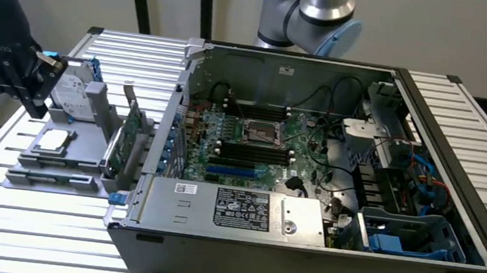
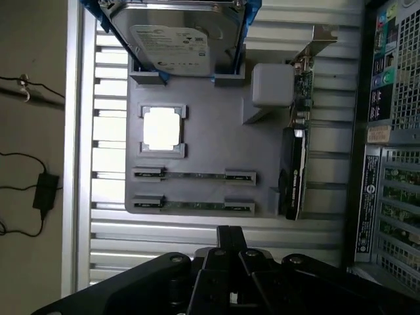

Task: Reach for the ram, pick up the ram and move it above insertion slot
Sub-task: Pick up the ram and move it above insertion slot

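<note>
Well, I see the slatted tabletop [image 1: 31, 244] carrying the open computer case [image 1: 310, 182], with the grey holder [image 1: 79, 145] at the exterior view's left. The ram [image 2: 194, 207] stands edge-up in that holder's slots, near the processor chip [image 2: 162, 128]. My gripper [image 2: 230, 231] hovers apart from it, fingers together, holding nothing.

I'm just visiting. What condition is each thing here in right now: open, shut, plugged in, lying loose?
gripper: hanging above the gray holder, ram not grasped.
ram sticks: two, on edge in the holder's slots.
hard drive: propped in its blue-railed cradle.
processor chip: flat in its recess.
expansion card: upright on edge in the holder.
computer case: side open, motherboard exposed.
memory slots: look empty.
</note>
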Tool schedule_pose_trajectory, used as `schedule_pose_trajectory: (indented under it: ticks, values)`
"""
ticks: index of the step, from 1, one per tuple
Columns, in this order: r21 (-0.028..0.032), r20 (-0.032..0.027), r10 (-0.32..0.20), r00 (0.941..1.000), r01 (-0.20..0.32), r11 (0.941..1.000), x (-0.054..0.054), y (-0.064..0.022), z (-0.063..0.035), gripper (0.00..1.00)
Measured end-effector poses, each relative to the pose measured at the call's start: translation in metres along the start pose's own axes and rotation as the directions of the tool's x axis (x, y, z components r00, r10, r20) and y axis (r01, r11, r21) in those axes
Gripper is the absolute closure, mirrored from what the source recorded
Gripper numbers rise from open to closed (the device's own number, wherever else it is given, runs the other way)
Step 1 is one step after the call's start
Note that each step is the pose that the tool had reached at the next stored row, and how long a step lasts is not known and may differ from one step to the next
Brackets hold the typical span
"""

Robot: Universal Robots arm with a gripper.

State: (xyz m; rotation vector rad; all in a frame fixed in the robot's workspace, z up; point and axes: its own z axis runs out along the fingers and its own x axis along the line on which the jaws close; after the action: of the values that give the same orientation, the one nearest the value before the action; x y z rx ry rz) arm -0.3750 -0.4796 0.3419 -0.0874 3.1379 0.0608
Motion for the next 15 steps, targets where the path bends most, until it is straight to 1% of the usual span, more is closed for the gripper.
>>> schedule_pose_trajectory:
  ticks: [2,4,6,8,11,15]
  values:
    - [-0.0005,-0.0008,-0.035,0.9994,0.035,0.9994,0.0001,0.0,0.0,0.89]
    - [-0.0009,-0.0018,-0.071,0.9975,0.071,0.9975,0.0001,0.0,0.0,0.89]
    - [-0.0015,-0.0026,-0.108,0.9941,0.108,0.9941,0.0001,0.0,0.0001,0.89]
    - [-0.0019,-0.0036,-0.144,0.9896,0.144,0.9896,0.0001,0.0,0.0001,0.89]
    - [-0.0025,-0.0055,-0.197,0.9804,0.197,0.9804,0.0001,0.0,0.0001,0.89]
    - [-0.0034,-0.0083,-0.268,0.9633,0.268,0.9633,0.0001,0.0,0.0001,0.89]
